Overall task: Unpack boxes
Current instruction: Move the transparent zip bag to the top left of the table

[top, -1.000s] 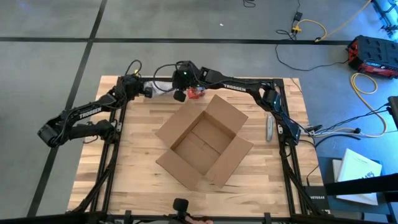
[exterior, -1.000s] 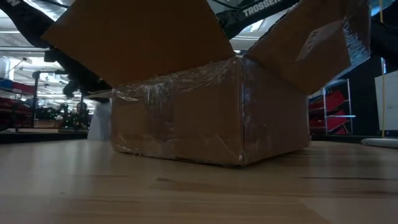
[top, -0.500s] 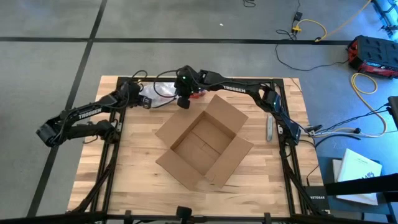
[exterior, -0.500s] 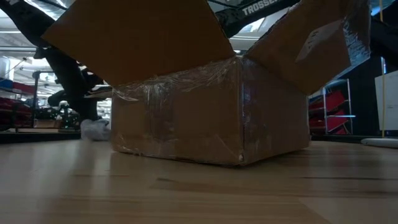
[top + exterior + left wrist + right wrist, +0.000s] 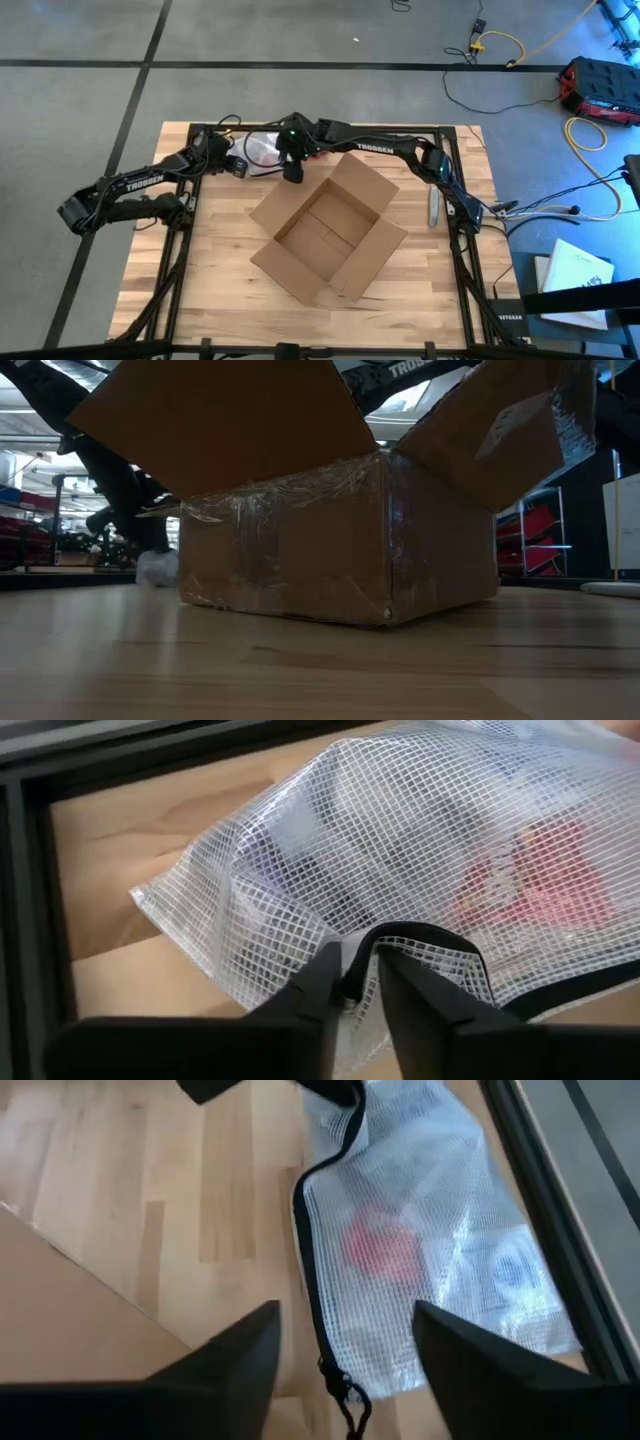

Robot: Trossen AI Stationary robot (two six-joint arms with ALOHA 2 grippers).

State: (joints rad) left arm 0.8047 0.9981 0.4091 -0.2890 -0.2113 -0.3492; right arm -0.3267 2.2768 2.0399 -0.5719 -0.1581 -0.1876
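- A wooden table [image 5: 220, 300] is sitting on a grey floor, with cables and a red case lying off to one side.
- A brown cardboard box [image 5: 328, 228] is sitting near the table's middle, flaps spread open, clear tape shining on its side in the low view.
- A clear mesh bag [image 5: 420, 1250] with a dark zipper edge is lying flat at the far edge, something red showing inside.
- The left gripper [image 5: 355, 982] is pinching the bag's zipper edge, fingers almost together.
- The right gripper [image 5: 345, 1345] is hovering over the bag, fingers apart, holding nothing.
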